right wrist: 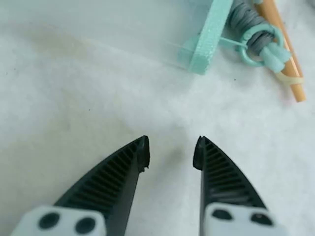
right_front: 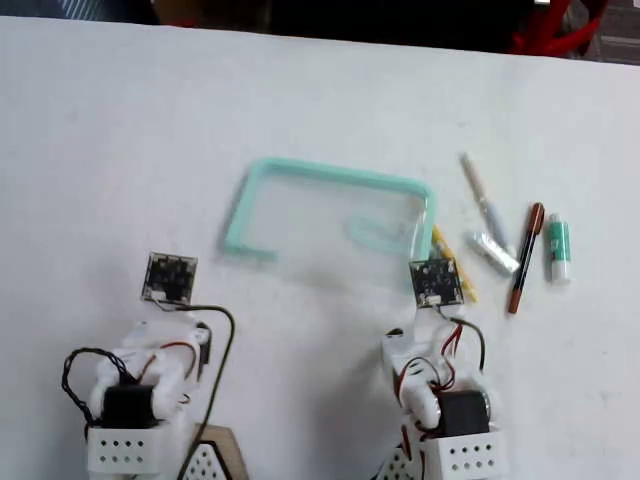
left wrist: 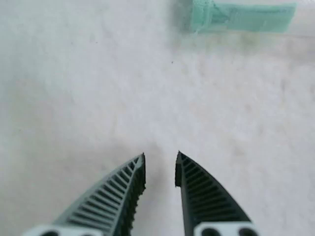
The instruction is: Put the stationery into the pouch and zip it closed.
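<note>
This looks like the opening step: the pouch (right_front: 330,177) lies mid-desk, while the brown pen (right_front: 525,258) and its neighbours lie loose on the desk (right_front: 120,130) to its right, with an orange pencil (right wrist: 280,49) just beside the pouch's near right corner. Next, the right hand (right wrist: 171,147) likely must reach right for a pen. It hovers slightly spread, holding nothing. The left hand (left wrist: 160,162), near the pouch's near left corner, is likewise parted and empty.
</note>
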